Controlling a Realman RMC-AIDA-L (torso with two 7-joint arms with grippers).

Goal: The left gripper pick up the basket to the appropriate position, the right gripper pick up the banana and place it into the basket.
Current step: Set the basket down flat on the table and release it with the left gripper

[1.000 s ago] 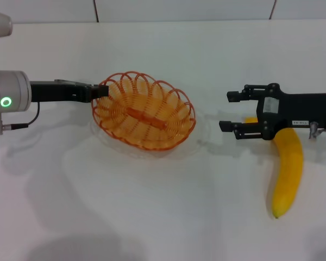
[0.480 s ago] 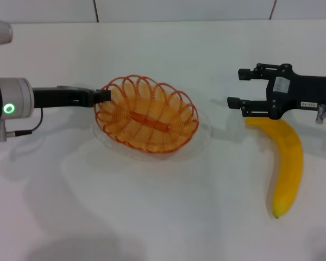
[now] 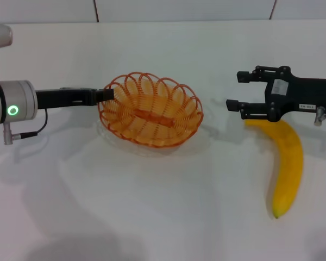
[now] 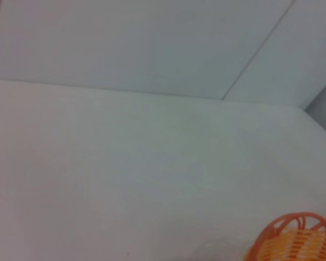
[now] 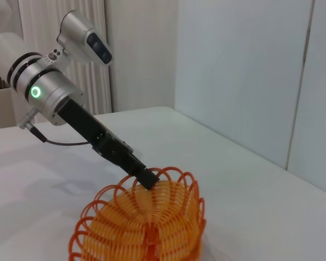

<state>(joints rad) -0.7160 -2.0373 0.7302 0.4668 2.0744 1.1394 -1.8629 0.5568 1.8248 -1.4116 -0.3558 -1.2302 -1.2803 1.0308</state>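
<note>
The left gripper [image 3: 107, 95] is clamped on the scalloped rim of the basket [image 3: 150, 110], at the basket's left end, its grey-white arm reaching in from the table's left edge with the green ring light glowing. The right wrist view shows the black fingers pinching a wire loop of the basket's rim from above. The orange wire basket sits near the middle of the white table [image 3: 152, 206], a little toward its far edge; whether its base touches the surface cannot be told. The right gripper [image 3: 234, 90], fingers spread apart and holding nothing, hangs over the stem end of the banana [image 3: 287, 166], which lies on the table near the right edge, well apart from the basket.
</note>
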